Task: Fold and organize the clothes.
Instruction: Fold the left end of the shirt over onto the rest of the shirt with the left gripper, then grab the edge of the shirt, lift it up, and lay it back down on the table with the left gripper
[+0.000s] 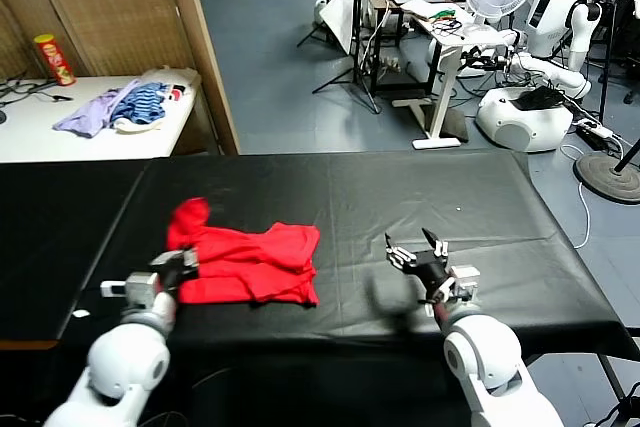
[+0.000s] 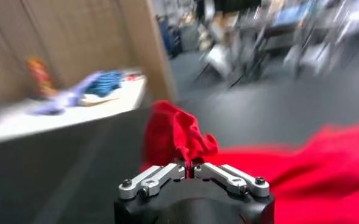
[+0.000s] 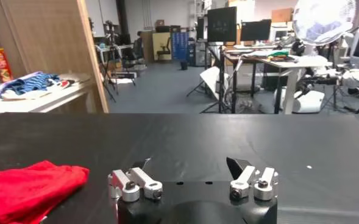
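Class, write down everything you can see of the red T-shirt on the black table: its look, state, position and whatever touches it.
The red T-shirt is plain bright red, soft fabric like cotton, with no print or tag showing. It lies crumpled and partly folded on the black table, towards the robot's left. One part rises in a bunched peak at its left end. The left gripper is shut on that edge, pinching a fold of cloth. The right gripper is open, apart from the shirt, not touching it.

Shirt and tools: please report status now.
Left tool shut on shirt, sleeve lifted. Right tool open, empty, beside it. Table: nothing in the way.
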`<state>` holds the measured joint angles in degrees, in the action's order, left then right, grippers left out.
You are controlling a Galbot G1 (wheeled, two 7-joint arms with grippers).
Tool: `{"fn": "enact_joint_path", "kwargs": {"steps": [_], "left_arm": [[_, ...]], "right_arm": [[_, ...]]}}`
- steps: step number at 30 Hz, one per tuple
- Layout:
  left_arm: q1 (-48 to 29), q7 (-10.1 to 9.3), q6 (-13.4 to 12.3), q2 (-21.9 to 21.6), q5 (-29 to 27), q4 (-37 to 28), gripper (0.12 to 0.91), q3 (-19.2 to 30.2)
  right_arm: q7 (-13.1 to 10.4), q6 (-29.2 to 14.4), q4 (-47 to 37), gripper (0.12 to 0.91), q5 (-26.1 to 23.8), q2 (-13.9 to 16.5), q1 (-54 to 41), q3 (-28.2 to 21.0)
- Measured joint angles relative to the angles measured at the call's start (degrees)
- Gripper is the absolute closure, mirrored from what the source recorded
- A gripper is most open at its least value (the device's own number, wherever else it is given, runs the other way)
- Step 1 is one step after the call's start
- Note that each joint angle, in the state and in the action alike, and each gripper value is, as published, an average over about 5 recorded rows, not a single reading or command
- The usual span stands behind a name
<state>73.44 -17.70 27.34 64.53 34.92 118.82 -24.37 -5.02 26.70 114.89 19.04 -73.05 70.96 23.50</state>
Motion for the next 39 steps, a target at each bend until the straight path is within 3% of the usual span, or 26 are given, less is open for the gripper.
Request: {"fn": "enact_joint_path", "kwargs": {"steps": [4, 9, 23, 27, 35, 39], "left_arm": [[-1.8, -0.68, 0.2, 3.3, 5.1, 0.8, 0.874, 3.4], [-2.4, -1.07, 0.5, 7.4, 6.9, 0.4, 0.874, 6.2], [-3.1, -0.28, -2.2, 14.1, -1.6, -3.7, 0.872, 9.0], [-3.1, -0.30, -2.8, 15.9, -1.6, -4.3, 0.773, 9.4], [-3.4, -0.85, -3.6, 18.2, 1.9, -3.0, 0.349, 7.8], [-2.4, -0.47, -5.2, 16.9, 1.9, -1.4, 0.243, 5.7]], "right_arm": [[0.0, 0.0, -0.1, 0.227, -0.6, -0.3, 0.3, 0.1], [-0.1, 0.0, -0.3, 0.227, -0.9, -0.7, 0.3, 0.0], [0.5, -0.2, -1.5, 0.227, -1.2, -0.8, -0.1, -1.3], [1.2, -0.2, -1.9, 0.227, -1.2, -0.7, -0.8, -2.2], [4.2, -0.7, -3.5, 0.227, -0.1, -0.3, -3.0, -5.9], [4.8, -0.5, -4.9, 0.227, 0.6, -0.4, -5.4, -9.6]]}}
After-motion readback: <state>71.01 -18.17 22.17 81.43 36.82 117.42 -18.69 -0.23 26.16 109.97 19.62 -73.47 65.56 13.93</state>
